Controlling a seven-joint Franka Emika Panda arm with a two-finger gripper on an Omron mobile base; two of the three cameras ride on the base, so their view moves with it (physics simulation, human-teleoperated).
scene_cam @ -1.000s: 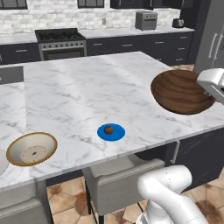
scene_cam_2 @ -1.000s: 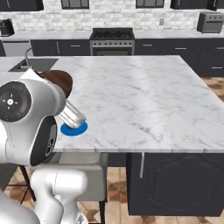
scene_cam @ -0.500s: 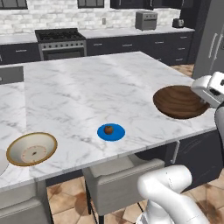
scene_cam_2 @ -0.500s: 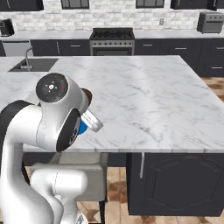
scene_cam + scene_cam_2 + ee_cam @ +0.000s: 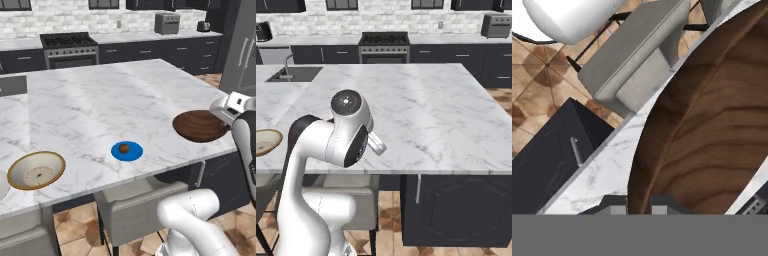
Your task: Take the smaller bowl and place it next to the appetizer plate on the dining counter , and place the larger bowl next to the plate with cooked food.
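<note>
Half-cropped larger bowl (image 5: pixel 712 125), claw (image 5: pixel 639 202) pinching.

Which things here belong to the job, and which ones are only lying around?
Job:
dark brown wooden bowl
small blue plate
cream ceramic bowl with tan rim
white marble counter

Around:
grey stools
steel stove
sink
toaster

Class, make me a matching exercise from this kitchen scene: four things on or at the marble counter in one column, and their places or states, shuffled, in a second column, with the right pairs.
Things:
1. wooden bowl
2. blue plate
3. cream bowl
4. stool

Places or states:
A. tucked under the counter's near edge
B. carries one brown ball of food
C. held at its rim by the gripper, near the counter's right end
D. sits unheld toward the counter's left end

Pairs: 1-C, 2-B, 3-D, 4-A
</note>
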